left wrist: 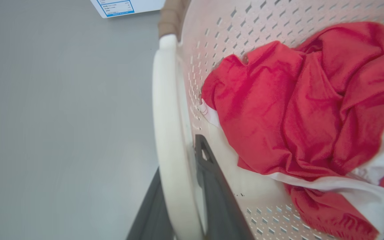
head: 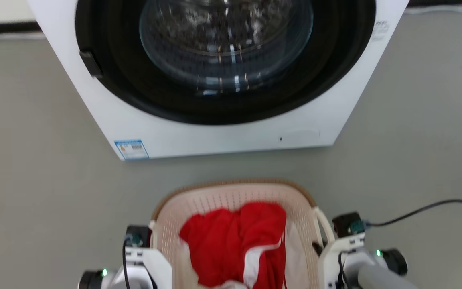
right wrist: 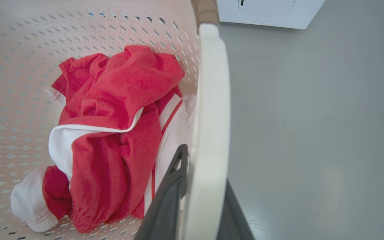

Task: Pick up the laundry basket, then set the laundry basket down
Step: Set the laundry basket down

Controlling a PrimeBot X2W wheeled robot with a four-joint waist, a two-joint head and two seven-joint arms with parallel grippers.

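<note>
On the far left the gray floor point(head: 34, 180) is bare and wide, with lots of room to move. Next comes the left gripper point(left wrist: 178, 156). Its two dark fingers are pinched narrow on the white left handle point(left wrist: 168, 133) of the laundry basket point(head: 235, 184), one finger outside the loop and one inside the basket wall. The basket sits in the middle, right in front of the robot and between both grippers. I cannot tell if its bottom touches the floor. Its brown rim curves round the far edge. A strip of open floor lies between that edge and the big white washing machine point(head: 215, 136), so the two are near but apart. A blue sticker point(head: 131, 149) is on the machine's lower left corner. Inside the basket lie red and white clothes point(head: 231, 241), bunched up and well below the rim. On the right, the right gripper point(right wrist: 205, 166) is squeezed narrow on the white right handle point(right wrist: 212, 116) the same way, one finger on each side. A black cable point(head: 435, 206) loops over the floor past it, and more bare floor spreads to the right edge. Counting up: one basket, two handles, two grippers, four fingers, one machine, one sticker, one cable looping over the floor, and one pile of clothes.
</note>
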